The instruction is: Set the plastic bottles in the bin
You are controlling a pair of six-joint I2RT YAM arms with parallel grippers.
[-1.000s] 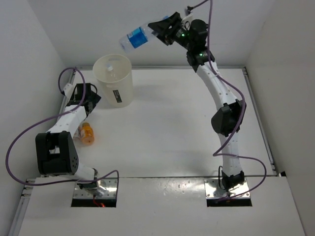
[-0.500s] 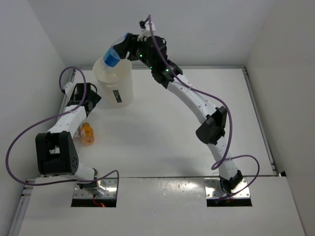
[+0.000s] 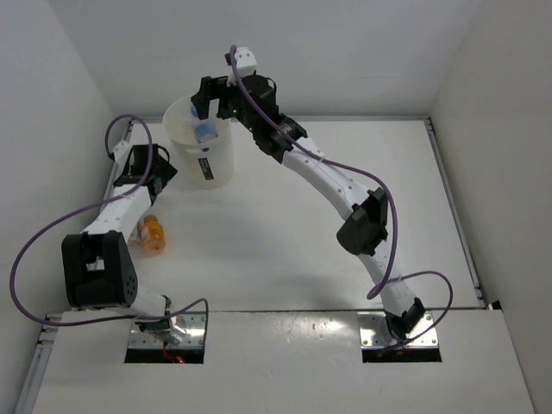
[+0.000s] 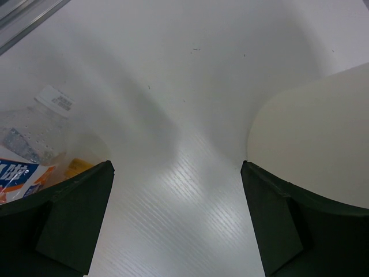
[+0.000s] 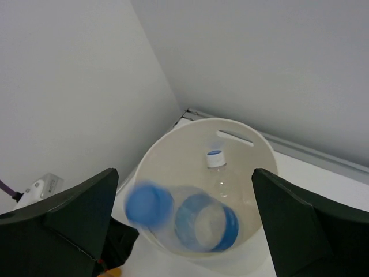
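Note:
The cream-white bin [image 3: 216,164] stands at the back left. My right gripper [image 3: 207,97] hangs open just above its mouth. The blue-label bottle [image 3: 205,131] is free of the jaws and dropping into the bin, blurred in the right wrist view [image 5: 202,222]. A plain clear bottle [image 5: 216,161] stands inside the bin [image 5: 253,135], below the right gripper [image 5: 184,173]. The orange bottle [image 3: 151,233] lies on the table beside the left arm. My left gripper [image 3: 164,177] is open and empty over the table, between the orange bottle [image 4: 34,144] and the bin [image 4: 311,138].
White walls close the table on the left, back and right. A metal rail [image 3: 121,155] runs along the left edge near the left arm. Purple cables loop off both arms.
The right arm swung left from the back wall to above the bin, opened its jaws and let go of the blue-label bottle, which now falls into the bin. The left arm stayed still.

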